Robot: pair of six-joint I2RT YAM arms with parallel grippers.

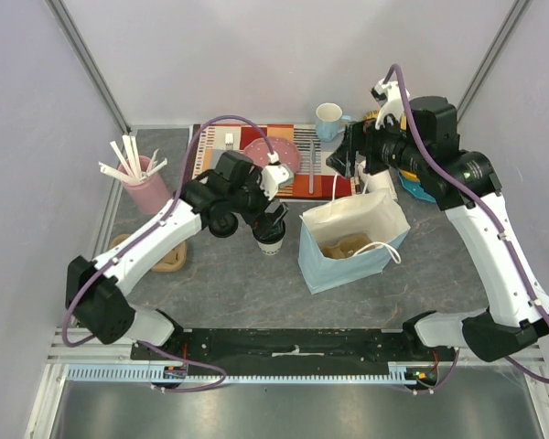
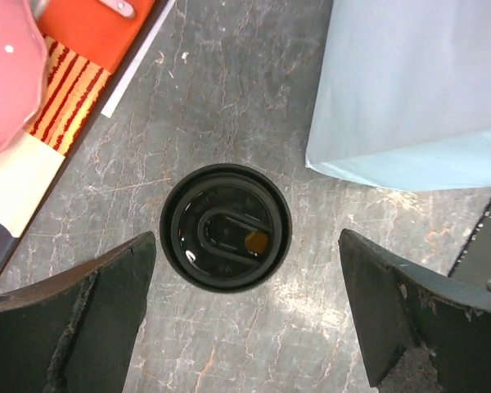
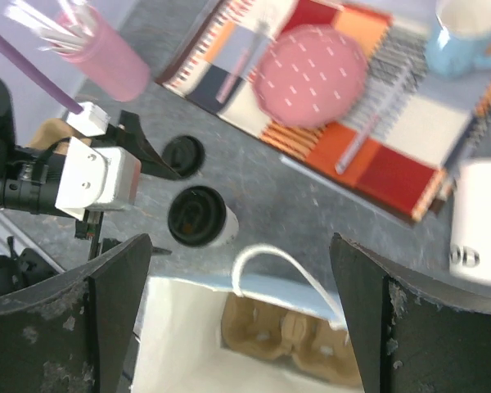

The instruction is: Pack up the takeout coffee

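Checking progress, we found lid (image 2: 226,237) on cup (image 1: 270,240), cup not in bag (image 1: 343,265); left gripper (image 2: 247,246), right gripper (image 3: 239,254) both wide, empty.

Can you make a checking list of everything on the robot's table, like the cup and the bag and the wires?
Surface: grey marbled table.
Job's things: coffee cup upright with black lid on; blue paper bag open beside it, cardboard carrier inside.
Clutter: striped placemat, pink plate, blue mug, pink cup of sticks.
Grippers: left gripper open, fingers either side of the lid; right gripper open over the bag.
Cables: purple cables loop along both arms.
Surroundings: plain pale walls.
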